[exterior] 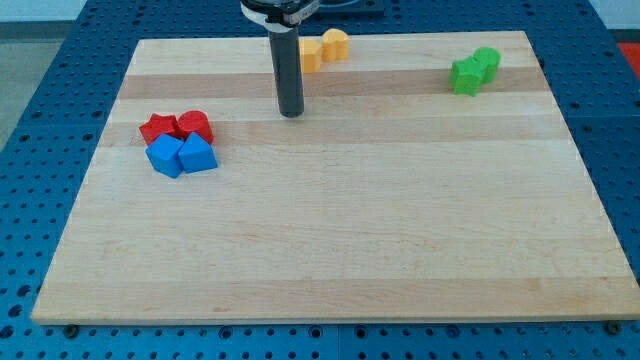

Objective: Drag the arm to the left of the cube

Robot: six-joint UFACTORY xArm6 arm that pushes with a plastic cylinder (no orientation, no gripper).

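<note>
Blue cube point(166, 156) nearest camera, left-below my tip point(291, 113) | apart | no pincer in view

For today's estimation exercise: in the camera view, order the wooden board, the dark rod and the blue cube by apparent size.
1. Wooden board, by far the largest.
2. Dark rod, ending at my tip, right of the blue and red blocks.
3. Blue cube, smallest.

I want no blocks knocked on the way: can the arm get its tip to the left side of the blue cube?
Probably, by a detour: my tip stands to the right of the cluster, and the blue cube has bare board on its left.
</note>
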